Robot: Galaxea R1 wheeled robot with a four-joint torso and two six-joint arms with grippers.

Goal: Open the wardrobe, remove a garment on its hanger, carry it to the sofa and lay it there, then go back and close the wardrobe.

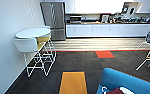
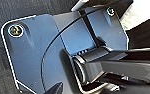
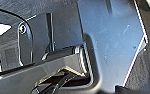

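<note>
Ahead of me: round white table (image 1: pixel 33 32) with white chairs (image 1: pixel 26 45) by the left wall. Steel fridge (image 1: pixel 52 20) beside white cabinets (image 1: pixel 108 30). Orange (image 1: pixel 73 82) and red (image 1: pixel 104 54) carpet tiles.

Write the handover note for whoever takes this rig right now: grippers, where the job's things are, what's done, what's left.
Grippers: the wrist views do not let me tell whether either is open or shut.
Sofa: blue, at the lower right of the head view, close to the robot.
Garment: a maroon and white piece lies on the sofa at the bottom edge of the head view; it looks like the jacket, already laid down.
Surroundings: round white table with chairs to the left, fridge and kitchen counter ahead.
Done, as it seems: garment on the sofa.
Left: go back to the wardrobe and close it.
</note>
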